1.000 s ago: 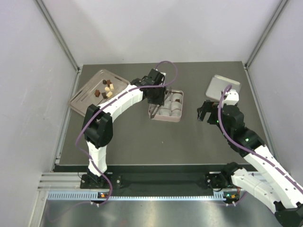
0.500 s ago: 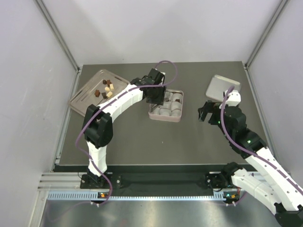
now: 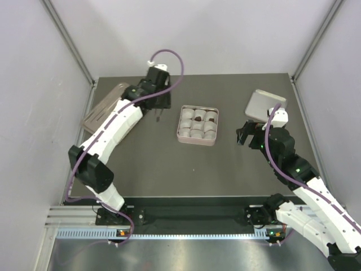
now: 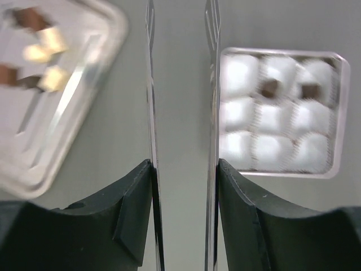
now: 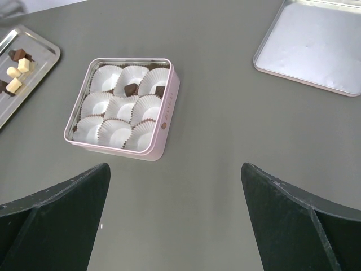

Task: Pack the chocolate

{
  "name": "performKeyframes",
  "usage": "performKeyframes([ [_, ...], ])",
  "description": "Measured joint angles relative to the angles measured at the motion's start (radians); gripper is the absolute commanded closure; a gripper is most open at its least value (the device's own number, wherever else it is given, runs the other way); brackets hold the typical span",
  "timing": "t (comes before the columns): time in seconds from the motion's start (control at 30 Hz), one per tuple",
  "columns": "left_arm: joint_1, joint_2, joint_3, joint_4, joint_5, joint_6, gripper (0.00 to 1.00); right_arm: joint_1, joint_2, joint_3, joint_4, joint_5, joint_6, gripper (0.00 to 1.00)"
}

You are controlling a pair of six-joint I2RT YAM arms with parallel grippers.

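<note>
Matte grey tabletop [image 5: 225,141] held a square pink tin [image 5: 163,121] of pleated white paper cups [image 5: 96,104], its side mark illegible; left gripper [image 4: 179,22] stood slightly parted, empty; right gripper [image 5: 175,169] gaped wide.

left claw [image 3: 159,116] between tray [image 3: 100,117] and tin [image 3: 196,141]

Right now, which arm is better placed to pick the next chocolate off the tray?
Left. The left gripper hangs just beside the tray holding the loose chocolate; the right gripper sits across the table, beyond the tin.
</note>
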Motion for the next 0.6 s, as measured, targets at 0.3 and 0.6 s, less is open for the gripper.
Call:
performKeyframes([
  [0.3, 0.331, -0.118, -0.198, -0.006, -0.016, -0.032, 0.48, 0.000, 0.001, -0.011, 0.003, -0.005, 0.000, 0.00],
  [0.6, 0.455, -0.116, -0.380, 0.015, 0.058, -0.034, 0.46, 0.000, 0.008, -0.020, 0.009, -0.007, -0.002, 0.00],
])
